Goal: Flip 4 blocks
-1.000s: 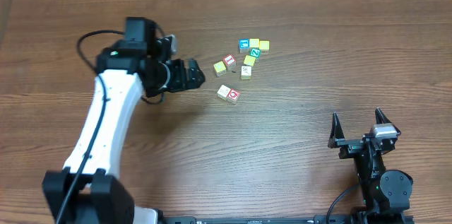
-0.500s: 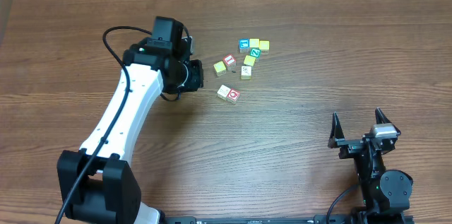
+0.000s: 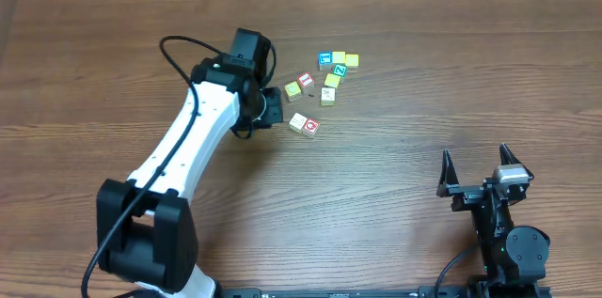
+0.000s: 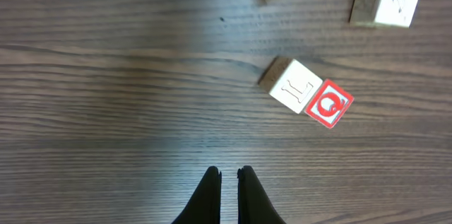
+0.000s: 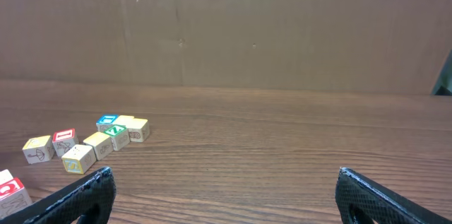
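The left arm (image 3: 193, 138) reaches from its base at the near left edge diagonally far and right over the wooden table (image 3: 423, 35). Its wrist is bent down so that the left gripper (image 3: 273, 108) points at the tabletop just left of a touching pair: a cream block (image 3: 298, 122) and a red-bordered block (image 3: 311, 128). The gripper is near the pair but apart from it. The right arm (image 3: 499, 232) sits folded at the near right, well apart from every cube. The right gripper (image 3: 475, 159) is aimed toward the far side, its jaws spread wide with nothing between them.

Farther and to the right of the pair lies a loose cluster of blocks (image 3: 332, 81). It includes a blue-bordered block (image 3: 325, 58), a second red-bordered one, several yellow ones and the cube with a green Z (image 3: 340, 70).

From overhead the left fingertips are hidden under the wrist. The left wrist view shows them: two dark fingers (image 4: 210, 185) pressed together with only a slit between, pinching nothing, over bare wood. The pair lies beyond them and to the right, and a printed letter shows on the cream face.

Of the wrist views, only the right one shows the cardboard wall (image 5: 282, 26) behind the table. It sees the cluster low and side-on at the left, with its own fingers (image 5: 85, 192) in the lower corners.
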You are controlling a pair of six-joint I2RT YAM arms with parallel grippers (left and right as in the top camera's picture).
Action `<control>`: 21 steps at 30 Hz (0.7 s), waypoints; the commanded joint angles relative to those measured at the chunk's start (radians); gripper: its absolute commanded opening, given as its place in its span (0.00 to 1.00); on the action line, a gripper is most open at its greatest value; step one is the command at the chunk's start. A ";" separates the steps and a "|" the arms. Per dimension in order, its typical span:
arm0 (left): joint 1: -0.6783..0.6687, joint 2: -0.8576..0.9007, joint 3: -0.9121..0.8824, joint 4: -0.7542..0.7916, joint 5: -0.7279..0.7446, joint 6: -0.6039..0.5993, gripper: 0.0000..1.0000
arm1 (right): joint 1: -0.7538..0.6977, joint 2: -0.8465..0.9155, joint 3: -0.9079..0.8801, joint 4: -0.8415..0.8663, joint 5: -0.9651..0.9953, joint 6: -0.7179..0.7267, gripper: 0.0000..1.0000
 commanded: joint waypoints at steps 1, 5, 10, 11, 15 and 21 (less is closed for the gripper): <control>-0.023 0.034 0.005 0.005 -0.018 -0.021 0.04 | -0.005 -0.008 -0.011 0.006 -0.005 -0.004 1.00; -0.040 0.083 0.005 0.033 -0.021 -0.013 0.18 | -0.005 -0.008 -0.011 0.006 -0.005 -0.004 1.00; -0.040 0.133 0.005 0.091 -0.045 -0.005 0.04 | -0.005 -0.008 -0.011 0.006 -0.005 -0.004 1.00; -0.039 0.141 0.005 0.106 -0.055 -0.005 0.04 | -0.005 -0.008 -0.011 0.006 -0.005 -0.004 1.00; -0.039 0.157 0.005 0.167 -0.105 -0.004 0.04 | -0.005 -0.008 -0.011 0.006 -0.005 -0.004 1.00; -0.039 0.170 0.005 0.196 -0.106 0.010 0.04 | -0.005 -0.008 -0.011 0.006 -0.005 -0.004 1.00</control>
